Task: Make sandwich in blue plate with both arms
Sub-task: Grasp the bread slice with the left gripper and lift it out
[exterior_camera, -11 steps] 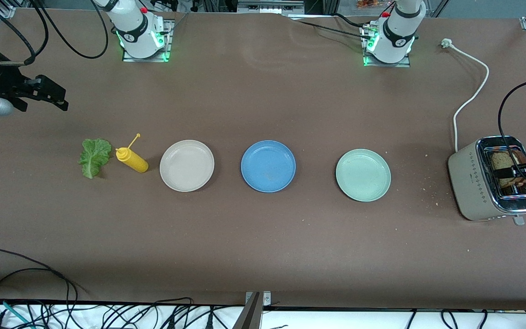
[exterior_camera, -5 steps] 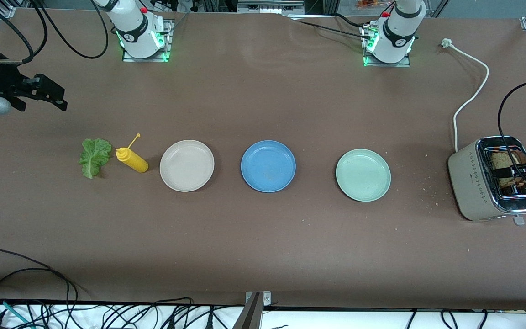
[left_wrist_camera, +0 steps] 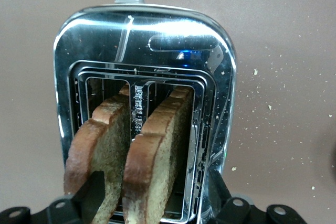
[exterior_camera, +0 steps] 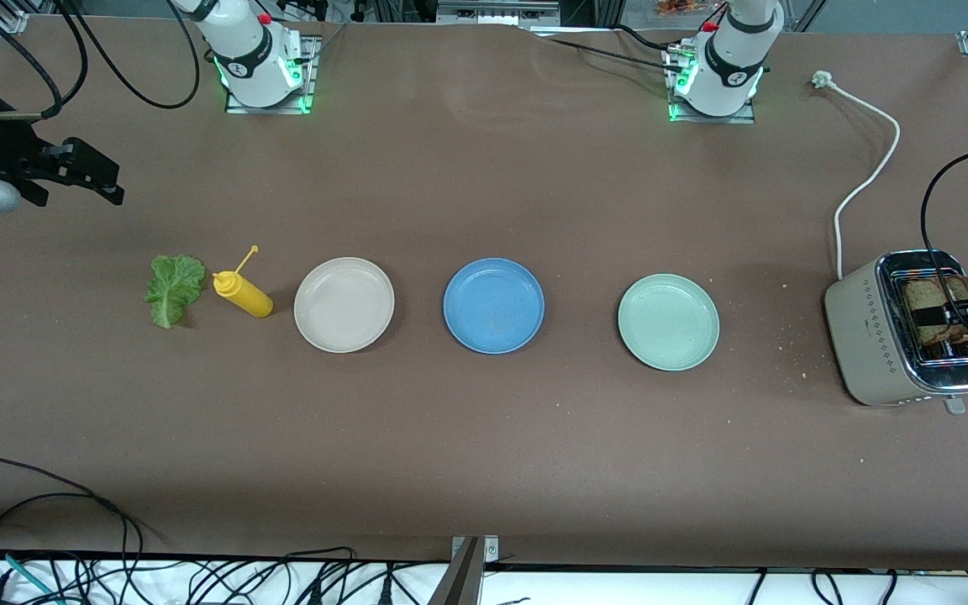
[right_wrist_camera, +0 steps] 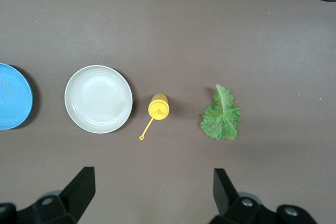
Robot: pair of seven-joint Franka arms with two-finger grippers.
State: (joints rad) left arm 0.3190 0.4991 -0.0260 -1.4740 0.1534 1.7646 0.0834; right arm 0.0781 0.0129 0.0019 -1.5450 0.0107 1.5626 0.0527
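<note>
Lettuce (exterior_camera: 173,288) lies flat at the right arm's end of the table, with a yellow squeeze bottle (exterior_camera: 242,293) standing upright just beside it at three o'clock in the front view. The right tool (exterior_camera: 117,189) hangs over bare table at about ten o'clock from the leaf, its fingers spread and empty; that arm waits. Next along the row sit a beige plate (exterior_camera: 344,304), the blue plate (exterior_camera: 493,305) in the middle with nothing on it, and a pale green plate (exterior_camera: 668,322). At three o'clock from all of these, at the left arm's end, stands the toaster (exterior_camera: 870,336). Two bread slices (left_wrist_camera: 100,150) stand on edge in its slots, crusts up. The left tool (left_wrist_camera: 153,182) is directly above them, fingers released and wide, straddling only the right-hand slice in the left wrist view, with its flat faces parallel to the fingers. Lifting bread is probably the step in hand, and the left arm is far nearer. The carry then runs toward nine o'clock, past the green plate.
</note>
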